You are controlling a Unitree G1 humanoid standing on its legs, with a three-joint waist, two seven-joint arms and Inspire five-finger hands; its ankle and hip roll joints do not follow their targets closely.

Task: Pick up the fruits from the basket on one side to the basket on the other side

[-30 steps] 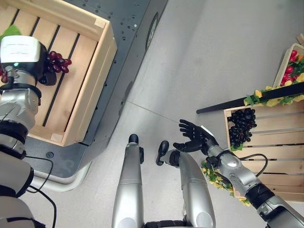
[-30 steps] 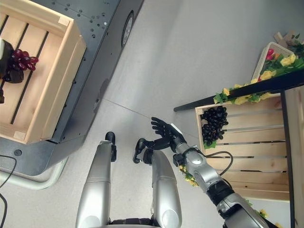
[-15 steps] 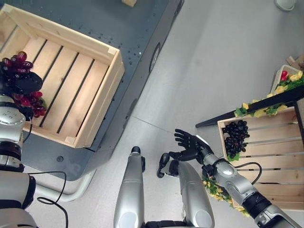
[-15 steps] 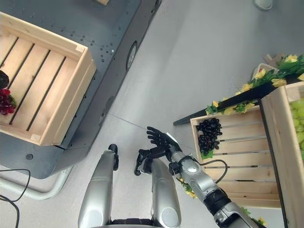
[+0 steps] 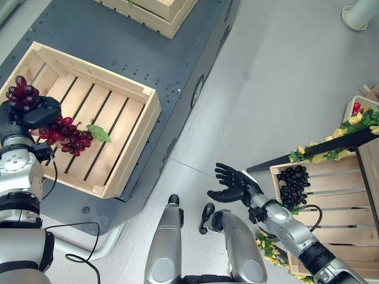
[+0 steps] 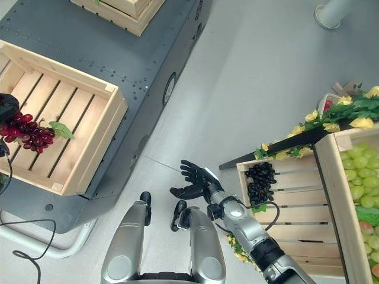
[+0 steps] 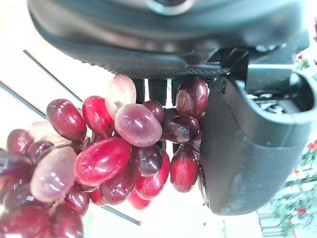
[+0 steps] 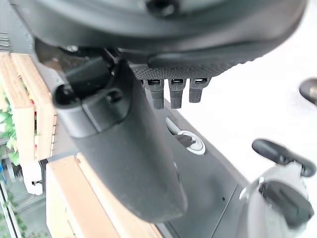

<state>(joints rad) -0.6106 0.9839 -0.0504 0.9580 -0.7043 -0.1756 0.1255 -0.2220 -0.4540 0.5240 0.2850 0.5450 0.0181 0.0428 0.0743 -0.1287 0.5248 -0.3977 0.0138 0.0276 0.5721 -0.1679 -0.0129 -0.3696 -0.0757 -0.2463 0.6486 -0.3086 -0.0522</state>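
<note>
A bunch of red grapes point(image 5: 64, 135) is grasped in the curled fingers of the left hand point(image 5: 31, 113), hanging past them over a slatted wooden crate point(image 5: 121, 157) set on a dark metal platform point(image 5: 177, 53). The right hand point(image 5: 235, 186) is held with fingers spread and released above the grey floor point(image 5: 278, 89), near a crate of black grapes point(image 5: 292, 180)

Place: mock fruit shop or stall set up in a test space | Signs: slatted wooden crates point(image 5: 89, 136) on a dark metal platform point(image 5: 118, 47) | more crates point(image 6: 278, 195) holding black grapes point(image 6: 259, 180) and green grapes point(image 6: 362, 177), trimmed with leaves and yellow flowers point(image 6: 331, 115) | plain grey floor point(image 5: 278, 77)
</note>
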